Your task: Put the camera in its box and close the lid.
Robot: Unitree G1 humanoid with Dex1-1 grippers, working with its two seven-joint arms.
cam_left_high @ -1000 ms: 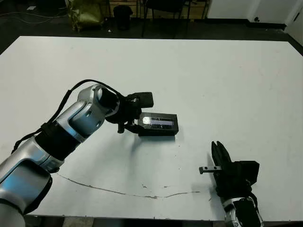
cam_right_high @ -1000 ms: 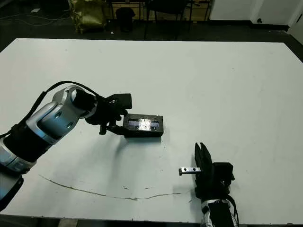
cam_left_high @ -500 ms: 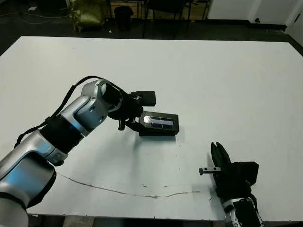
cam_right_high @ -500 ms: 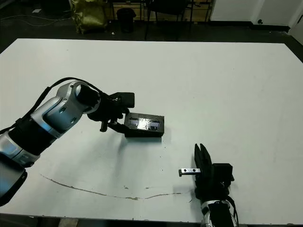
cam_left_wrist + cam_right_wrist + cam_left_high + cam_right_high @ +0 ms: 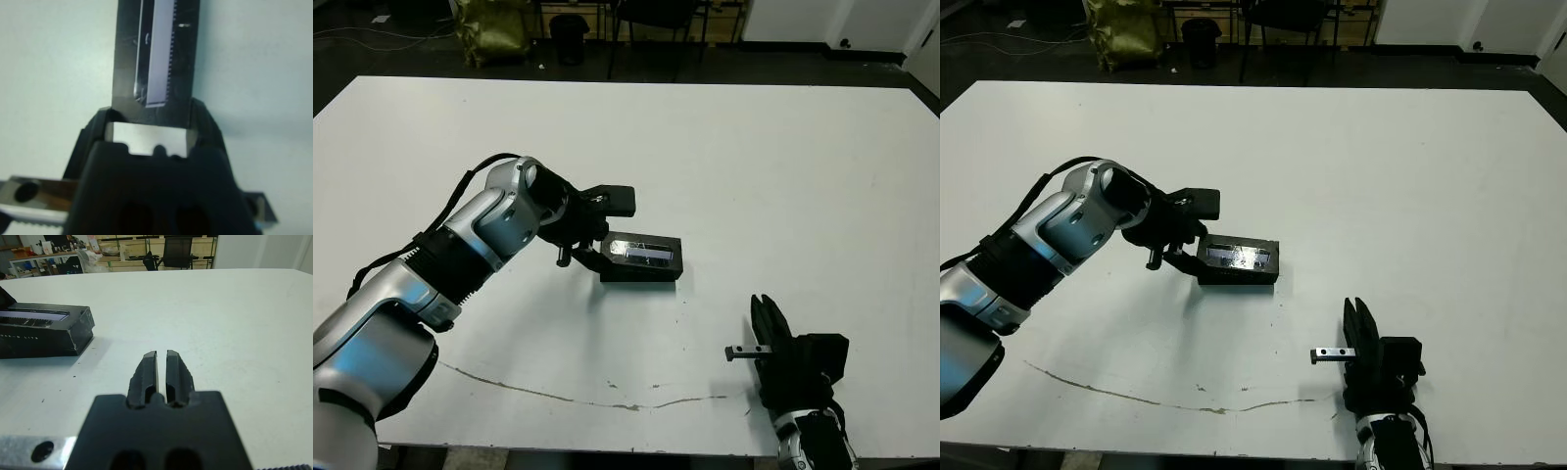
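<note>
Head camera, either eye: on the white tabletop (image 5: pixel 724 157), the left hand (image 5: pixel 590 253) is at the 9 o'clock end of the box (image 5: pixel 641 269), whose lid (image 5: pixel 641 253), with its pale strip, already lies on top. The right hand (image 5: pixel 766 315) sits well apart toward 5 o'clock, empty.

Left wrist camera: the two black fingers (image 5: pixel 203 122) bracket the short end of the lid (image 5: pixel 156 58), spread about as wide as it and pressed against its sides. The camera is not visible in any view; it is presumably inside, though that cannot be confirmed.

Right wrist camera: the right hand's fingers (image 5: pixel 146 372) are nearly together with only a slit between them, holding nothing. The box (image 5: pixel 46 335) stands at its 10 o'clock, apart from it.

The risk now is in letting go: if the fingers drag as they spread or back off, they could skew the lid or slide the light box across the smooth tabletop, since nothing braces its far end.
</note>
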